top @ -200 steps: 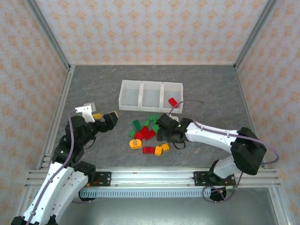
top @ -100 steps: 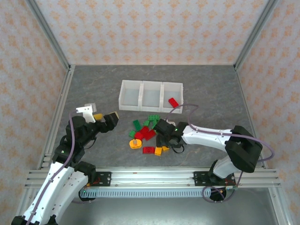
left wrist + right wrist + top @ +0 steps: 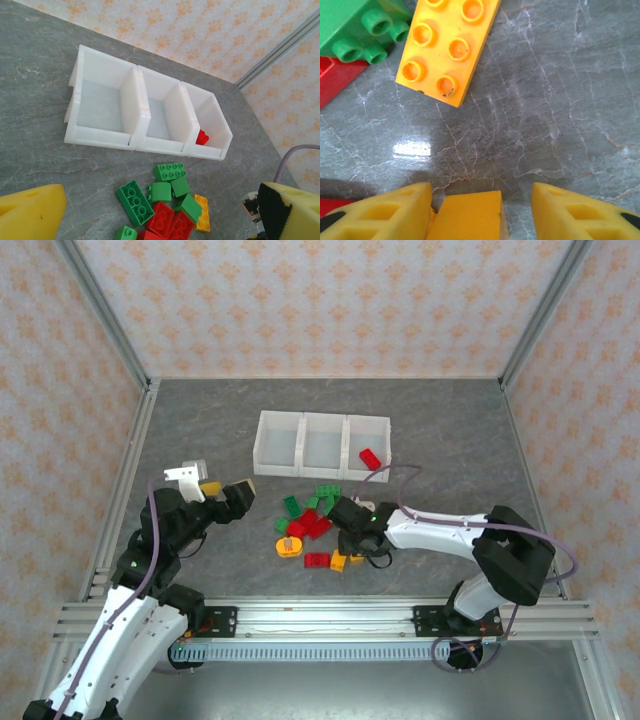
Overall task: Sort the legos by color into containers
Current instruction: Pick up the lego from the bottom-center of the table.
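Observation:
The three joined white containers (image 3: pixel 320 445) stand at mid table; the right bin holds one red brick (image 3: pixel 370 457) (image 3: pixel 202 137). The legos lie in a loose pile (image 3: pixel 308 525) in front of them: green (image 3: pixel 170 171), red (image 3: pixel 162 220) and orange-yellow (image 3: pixel 202 212) bricks, plus a round orange piece (image 3: pixel 289 546). My right gripper (image 3: pixel 352 538) (image 3: pixel 480 200) is low at the pile's near right side, open. A small orange-yellow brick (image 3: pixel 467 217) lies between its fingers, against the left finger (image 3: pixel 385 215). My left gripper (image 3: pixel 222 495) (image 3: pixel 160 210) hangs open left of the pile, holding nothing.
A longer orange-yellow brick (image 3: pixel 447 47) and a green brick (image 3: pixel 360 25) lie just beyond the right gripper. Bare grey tabletop (image 3: pixel 200 430) stretches left of the bins and to the right (image 3: pixel 450 470). Patterned walls and metal rails (image 3: pixel 130 480) close in the table.
My right gripper has slid left and toward the near edge, lowering around the small orange-yellow brick. The left arm has stayed put.

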Available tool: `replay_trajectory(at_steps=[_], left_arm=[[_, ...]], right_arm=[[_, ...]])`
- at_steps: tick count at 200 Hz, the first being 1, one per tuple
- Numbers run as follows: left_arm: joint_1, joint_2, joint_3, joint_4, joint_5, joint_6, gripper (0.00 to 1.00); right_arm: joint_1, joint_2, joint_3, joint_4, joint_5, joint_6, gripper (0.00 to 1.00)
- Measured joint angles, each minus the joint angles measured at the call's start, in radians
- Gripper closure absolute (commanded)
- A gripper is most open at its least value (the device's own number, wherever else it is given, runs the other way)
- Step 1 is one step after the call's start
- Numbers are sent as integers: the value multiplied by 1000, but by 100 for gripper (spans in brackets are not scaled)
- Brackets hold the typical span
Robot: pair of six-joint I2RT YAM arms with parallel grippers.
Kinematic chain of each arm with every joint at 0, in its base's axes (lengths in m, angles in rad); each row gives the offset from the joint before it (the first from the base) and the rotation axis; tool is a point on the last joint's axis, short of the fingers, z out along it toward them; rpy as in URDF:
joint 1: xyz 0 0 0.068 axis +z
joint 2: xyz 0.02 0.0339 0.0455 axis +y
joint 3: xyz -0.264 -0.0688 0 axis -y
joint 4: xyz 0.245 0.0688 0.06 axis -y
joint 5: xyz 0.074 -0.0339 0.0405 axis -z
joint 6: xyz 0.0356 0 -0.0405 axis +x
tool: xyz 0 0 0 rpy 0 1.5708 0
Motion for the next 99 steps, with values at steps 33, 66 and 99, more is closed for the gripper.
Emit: replay_trajectory(at_steps=[33, 66, 99], left_arm=[[-6, -9, -9, 1, 0, 0, 1], [-6, -9, -11, 1, 0, 0, 1], [-6, -9, -11, 1, 0, 0, 1]], right_arm=[[0, 0, -7, 12, 3, 8, 62], [0, -20, -16, -5, 1, 8, 67], [0, -89, -12, -37, 6, 4, 68]])
